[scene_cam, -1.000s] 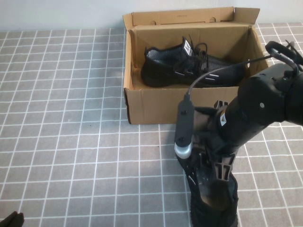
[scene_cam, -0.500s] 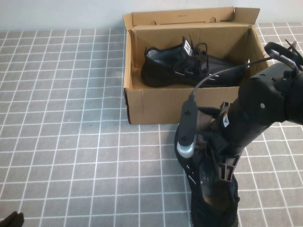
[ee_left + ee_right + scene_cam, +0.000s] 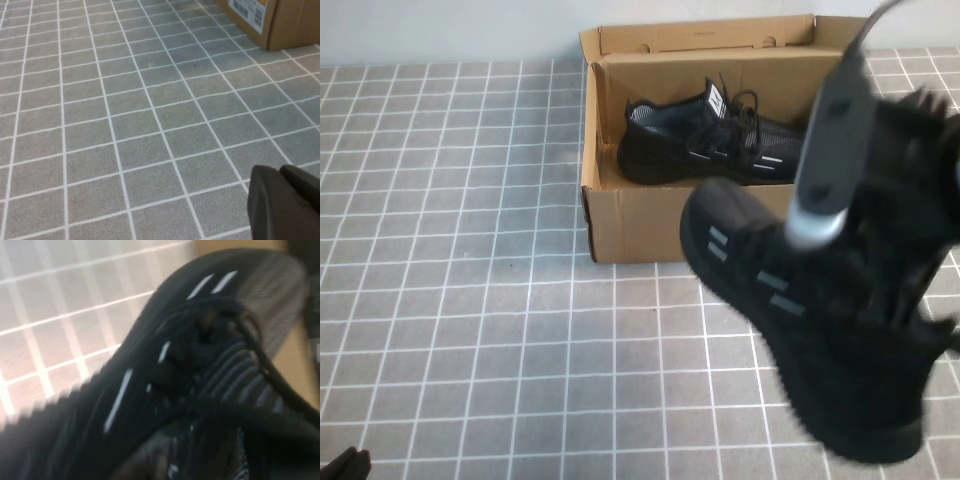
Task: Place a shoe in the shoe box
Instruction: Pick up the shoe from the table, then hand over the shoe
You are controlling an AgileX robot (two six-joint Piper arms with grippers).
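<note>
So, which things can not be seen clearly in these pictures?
- Right pincer, high view: its grip on the lifted shoe is hidden by the wrist camera and motion blur.
- Lifted shoe, right wrist view: blurred, cut by the left and bottom edges.
- Shoe in the box, high view: toe hidden behind the right arm.
- Shoe box: right end covered by the arm.
- Left pincer, left wrist view: shut, parked over the floor, cut by the edge.

The right arm (image 3: pixel 910 200) is black and bulky, with ribbed housing near its wrist. A dark, rounded camera pod (image 3: pixel 828 150) with a pale grey tip rides on it, a thin black cable (image 3: pixel 875 15) leading off. The left gripper (image 3: pixel 285 202) shows matte black, rounded fingers.
</note>
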